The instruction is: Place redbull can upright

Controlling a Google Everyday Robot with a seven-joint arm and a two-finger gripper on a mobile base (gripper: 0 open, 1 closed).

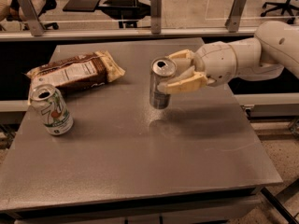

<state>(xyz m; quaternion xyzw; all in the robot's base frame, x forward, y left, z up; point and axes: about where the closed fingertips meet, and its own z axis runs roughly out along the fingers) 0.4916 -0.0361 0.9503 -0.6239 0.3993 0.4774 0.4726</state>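
The redbull can is slim, with a silver top and open pull-tab mouth. It hangs upright a little above the grey table, near its middle. My gripper reaches in from the right on a white arm. Its cream fingers are shut on the upper part of the can, one on the near side and one on the far side. The can's shadow lies on the table just below it.
A wider white-and-green can stands upright at the left of the table. A brown snack bag lies flat at the back left. A rail with metal posts runs behind the table.
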